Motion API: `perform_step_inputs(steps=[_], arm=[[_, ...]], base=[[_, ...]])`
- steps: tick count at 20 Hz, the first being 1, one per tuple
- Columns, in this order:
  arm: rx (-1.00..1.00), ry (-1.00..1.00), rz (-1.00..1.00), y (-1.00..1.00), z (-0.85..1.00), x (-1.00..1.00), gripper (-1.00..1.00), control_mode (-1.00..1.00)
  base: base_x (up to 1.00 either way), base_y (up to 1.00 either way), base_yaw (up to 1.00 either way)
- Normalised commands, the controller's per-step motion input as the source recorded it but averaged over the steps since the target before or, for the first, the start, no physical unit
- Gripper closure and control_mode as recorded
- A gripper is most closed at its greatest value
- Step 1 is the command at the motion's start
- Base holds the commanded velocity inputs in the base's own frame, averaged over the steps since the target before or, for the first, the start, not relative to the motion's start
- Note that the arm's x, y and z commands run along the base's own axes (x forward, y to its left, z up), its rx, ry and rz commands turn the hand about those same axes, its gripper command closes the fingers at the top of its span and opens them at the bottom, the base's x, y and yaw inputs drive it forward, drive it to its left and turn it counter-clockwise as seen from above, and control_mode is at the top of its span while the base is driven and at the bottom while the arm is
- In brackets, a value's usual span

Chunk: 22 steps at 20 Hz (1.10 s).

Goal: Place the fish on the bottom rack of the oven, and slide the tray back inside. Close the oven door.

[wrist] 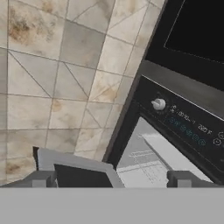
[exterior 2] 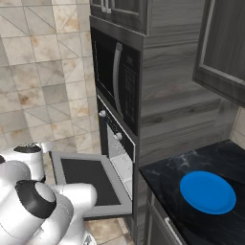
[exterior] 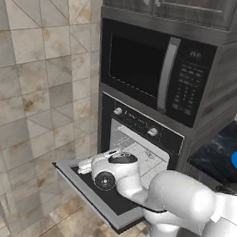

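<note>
The black oven (exterior: 140,124) stands below the microwave, and its oven door (exterior: 110,200) lies folded down flat, dark window facing up. Inside the pale cavity I see the silvery wires of the bottom rack (exterior: 148,161), the tray. My gripper (exterior: 83,165) hovers just above the door's left part, pointing left. In the hand view the gripper (wrist: 113,179) is open with nothing between its fingertips (wrist: 43,178). That view looks over the door's grey frame (wrist: 74,162) toward the rack (wrist: 140,162) and a silver knob (wrist: 159,104). The fish is out of view.
A black microwave (exterior: 144,67) with a keypad sits above the oven. To the right, a dark marble counter (exterior 2: 162,191) carries a bare round blue plate (exterior 2: 207,192). A tiled wall (exterior: 37,85) runs along the left, and grey cabinets (exterior 2: 225,52) hang overhead.
</note>
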Motion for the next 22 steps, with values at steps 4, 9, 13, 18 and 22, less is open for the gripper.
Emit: perform_step_inputs(steps=[4,9,13,18,22], arm=[[-0.5,0.0,0.04,1.0,0.0,-0.55,-1.0,-1.0],[-0.59,0.05,0.05,0.94,-0.1,-0.46,-1.0,-1.0],[-0.61,0.0,0.07,0.65,-0.63,-0.35,-1.0,-1.0],[-0.52,-0.2,0.08,0.13,-0.99,-0.16,-1.0,-1.0],[-0.48,-0.16,0.05,0.0,-1.0,0.0,-1.0,-1.0]], base=[[0.0,0.0,0.0],[0.0,0.0,0.0],[0.0,0.0,0.0],[0.0,0.0,0.0],[0.0,0.0,0.0]])
